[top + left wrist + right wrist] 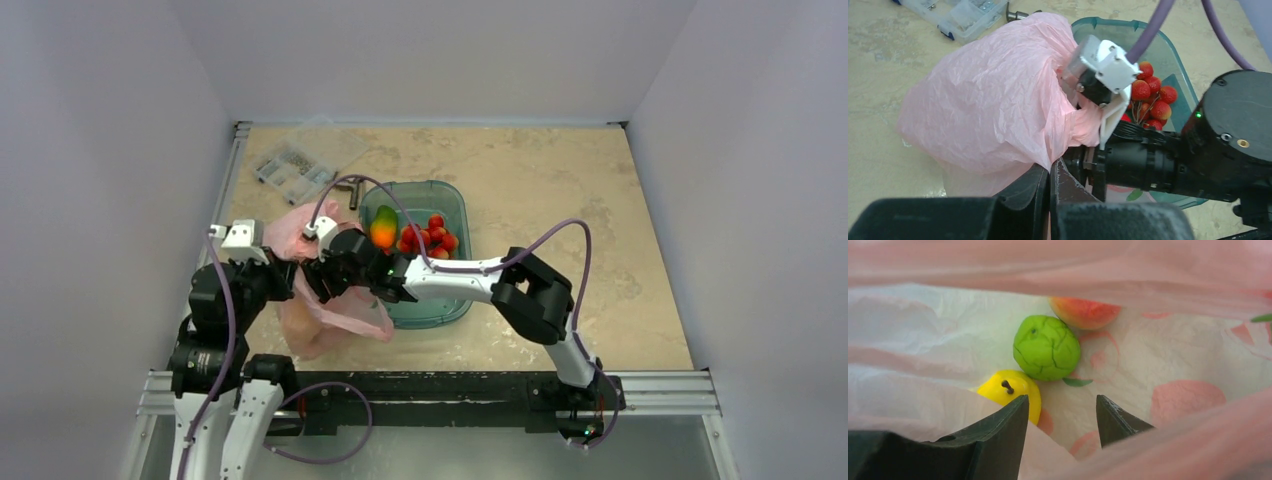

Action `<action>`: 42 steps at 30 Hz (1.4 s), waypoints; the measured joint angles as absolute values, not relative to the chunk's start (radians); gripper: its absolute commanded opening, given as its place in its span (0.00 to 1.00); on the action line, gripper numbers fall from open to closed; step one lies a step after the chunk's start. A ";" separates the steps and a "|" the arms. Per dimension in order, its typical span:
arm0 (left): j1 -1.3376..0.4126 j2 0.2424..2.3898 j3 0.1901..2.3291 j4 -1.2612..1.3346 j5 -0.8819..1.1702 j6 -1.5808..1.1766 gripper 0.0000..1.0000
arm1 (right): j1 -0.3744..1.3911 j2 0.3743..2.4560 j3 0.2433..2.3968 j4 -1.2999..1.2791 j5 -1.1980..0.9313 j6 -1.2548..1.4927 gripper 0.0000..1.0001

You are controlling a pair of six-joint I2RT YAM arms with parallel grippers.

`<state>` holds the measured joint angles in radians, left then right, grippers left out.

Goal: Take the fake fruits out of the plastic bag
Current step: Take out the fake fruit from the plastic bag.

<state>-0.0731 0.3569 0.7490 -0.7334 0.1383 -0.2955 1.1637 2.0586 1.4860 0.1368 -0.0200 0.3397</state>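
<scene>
The pink plastic bag was seen lying on the table, left of centre in the top view and right against the teal tub. The left claw was shut tight, with the bag's film pinched between its fingers. The right claw was pushed into the bag's mouth and held partly open, with nothing gripped. Three fruits were shown inside the bag in the right wrist view: a green fruit at centre, a yellow fruit just below and left of it beside one finger, and a peach-orange fruit at its upper right. A bunch of small red fruits and a mango-like fruit were seen in the tub. A clear parts box was seen at the upper left
</scene>
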 measured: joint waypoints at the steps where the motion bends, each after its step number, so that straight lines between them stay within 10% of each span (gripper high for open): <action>1: -0.073 0.368 0.756 -0.727 0.146 -0.294 0.00 | 1.158 2.073 1.505 0.133 -0.032 0.328 0.53; 11: -0.073 0.754 1.061 -0.700 0.289 -0.242 0.00 | 1.102 2.089 1.541 0.152 -0.161 0.294 0.82; 18: -0.073 0.642 0.938 -0.732 0.257 -0.224 0.00 | 1.106 2.089 1.541 0.151 -0.176 0.286 0.98; 42: -0.095 0.489 0.768 -0.730 0.168 -0.215 0.00 | 1.134 2.296 1.691 0.120 -0.148 0.146 0.96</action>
<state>-0.0952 0.4889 0.7677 -0.7296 0.1677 -0.2150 1.1336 2.2959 1.6909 0.1196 -0.1478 0.1459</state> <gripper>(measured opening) 0.005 0.975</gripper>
